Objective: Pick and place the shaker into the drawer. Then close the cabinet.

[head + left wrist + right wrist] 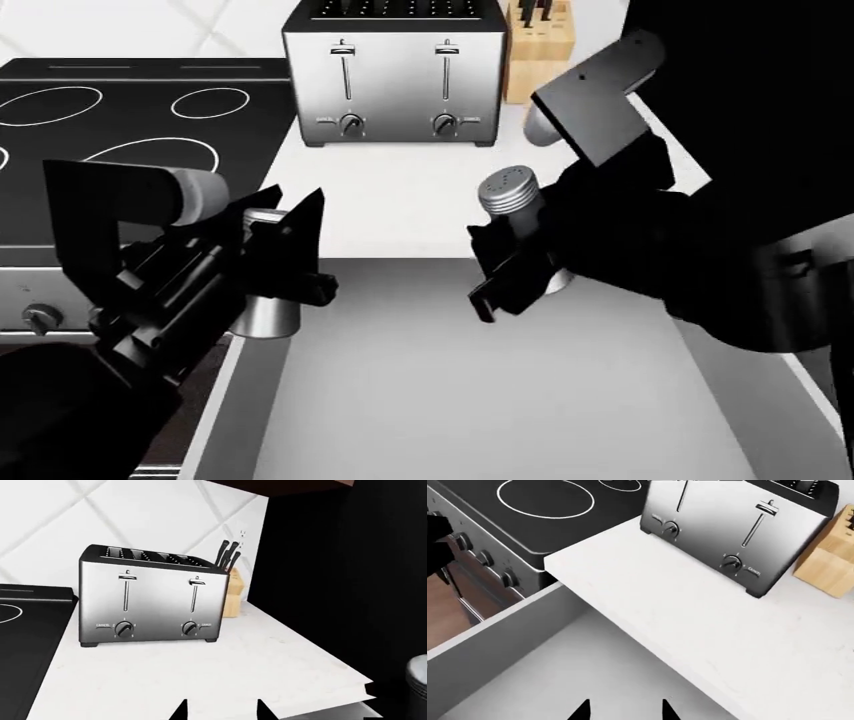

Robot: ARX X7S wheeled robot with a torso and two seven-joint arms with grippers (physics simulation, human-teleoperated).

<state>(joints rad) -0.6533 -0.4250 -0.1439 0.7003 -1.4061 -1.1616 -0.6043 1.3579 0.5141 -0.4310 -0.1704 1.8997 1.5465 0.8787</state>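
Bright even light, sharp, possibly shadowless

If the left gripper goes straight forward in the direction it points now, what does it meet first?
Most likely the toaster: in the left wrist view it stands directly ahead of the left gripper, with only bare countertop between. Depth is unclear.

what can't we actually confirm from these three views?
- Shaker: head view shows its top and lower end; the right claw covers the middle, so grip contact is unclear. Right wrist view misses it.
- Left claw: open or shut unclear.
- Drawer: front edge cut off by the frame.
- Toaster dial labels: too small to read.
- Knife block: partly behind the toaster.
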